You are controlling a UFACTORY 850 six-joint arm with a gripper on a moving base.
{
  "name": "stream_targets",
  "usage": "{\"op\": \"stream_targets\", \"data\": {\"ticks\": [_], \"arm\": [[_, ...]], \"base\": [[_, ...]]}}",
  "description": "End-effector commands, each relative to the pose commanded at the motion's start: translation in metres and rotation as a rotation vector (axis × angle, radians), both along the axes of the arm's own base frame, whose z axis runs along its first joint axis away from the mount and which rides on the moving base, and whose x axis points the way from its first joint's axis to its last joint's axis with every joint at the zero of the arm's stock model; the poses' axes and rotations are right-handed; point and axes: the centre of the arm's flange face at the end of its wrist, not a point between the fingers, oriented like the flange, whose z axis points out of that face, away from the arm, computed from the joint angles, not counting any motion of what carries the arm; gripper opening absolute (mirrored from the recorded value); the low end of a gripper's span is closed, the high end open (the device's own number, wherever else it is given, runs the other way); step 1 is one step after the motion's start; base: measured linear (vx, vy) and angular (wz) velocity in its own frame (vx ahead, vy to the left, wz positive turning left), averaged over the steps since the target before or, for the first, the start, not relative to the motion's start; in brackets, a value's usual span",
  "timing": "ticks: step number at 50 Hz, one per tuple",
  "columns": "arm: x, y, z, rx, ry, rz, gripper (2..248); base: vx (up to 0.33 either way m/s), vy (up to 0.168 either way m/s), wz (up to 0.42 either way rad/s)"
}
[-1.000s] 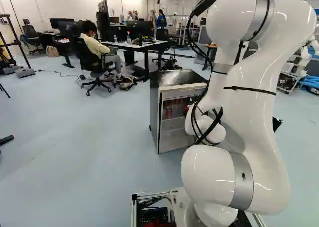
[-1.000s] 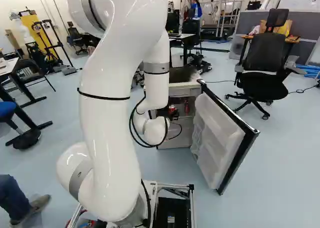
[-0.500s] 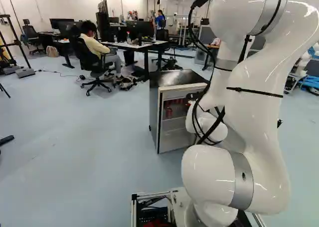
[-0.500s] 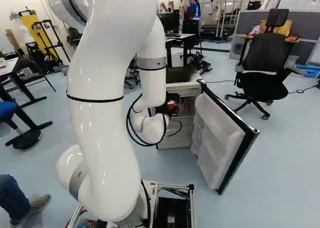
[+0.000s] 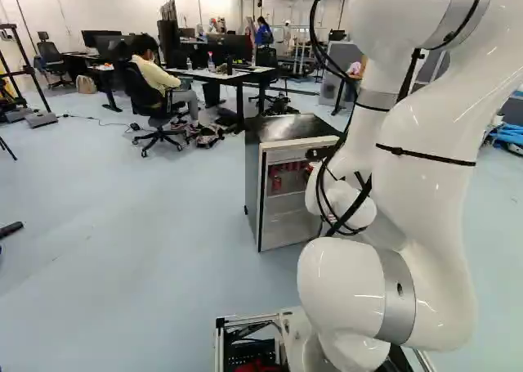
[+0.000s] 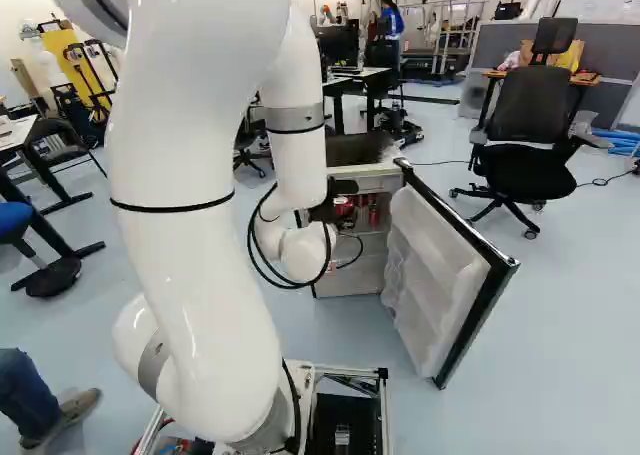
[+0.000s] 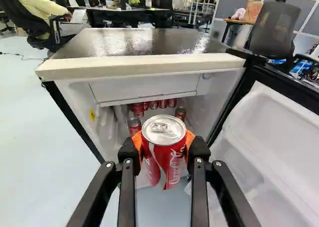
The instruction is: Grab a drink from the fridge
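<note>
Nearest: my arm [image 6: 190,225], reaching toward the fridge [image 7: 144,63]. My gripper [image 6: 325,213] is closed on a red can [image 7: 167,154], one orange pad [image 7: 190,138] at each side, silver lid showing. Can located in front of the fridge's opening. Door [image 6: 440,275] swung open, right of the fridge in my right base view. More cans [image 7: 154,105] inside. Beyond the fridge: desk [image 5: 233,74].

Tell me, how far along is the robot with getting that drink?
Mostly there, it seems. Done: the fridge door stands open. In hand: the end effector grips a red can, apparently just outside the fridge, while other cans sit inside. Left: carrying it away, and perhaps shutting the door, which is wide open.
</note>
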Motion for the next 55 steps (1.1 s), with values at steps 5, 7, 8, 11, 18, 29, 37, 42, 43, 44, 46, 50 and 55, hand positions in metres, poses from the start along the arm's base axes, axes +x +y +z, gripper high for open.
{"op": "stream_targets", "data": {"ticks": [5,7,8,11,18,29,37,42,43,44,46,50,55], "arm": [[0.0,0.0,0.003,-0.003,0.005,0.001,100],[0.0,0.0,0.005,-0.004,0.007,0.002,100],[0.0,0.0,0.005,-0.004,0.008,0.002,100],[0.0,0.001,0.007,-0.006,0.011,0.002,100],[0.0,0.001,0.012,-0.01,0.018,0.004,100],[0.003,0.001,0.02,-0.017,0.021,0.008,100],[0.007,0.001,0.026,-0.023,0.018,0.013,100],[0.01,0.001,0.029,-0.027,0.016,0.015,100],[0.011,0.001,0.03,-0.028,0.016,0.016,100],[0.011,0.001,0.031,-0.029,0.015,0.016,100],[0.012,0.001,0.032,-0.03,0.015,0.017,100],[0.015,0.0,0.035,-0.033,0.013,0.019,100],[0.018,0.0,0.039,-0.037,0.012,0.022,100]], "base": [[0.0,0.0,0.0],[0.0,0.0,0.0],[0.0,0.0,0.0],[0.0,0.0,0.0],[0.0,0.0,0.0],[0.0,0.0,0.0],[0.0,0.0,0.0],[0.0,0.0,0.0],[0.0,0.0,0.0],[0.0,0.0,0.0],[0.0,0.0,0.0],[0.0,0.0,0.0],[0.0,0.0,0.0]]}}
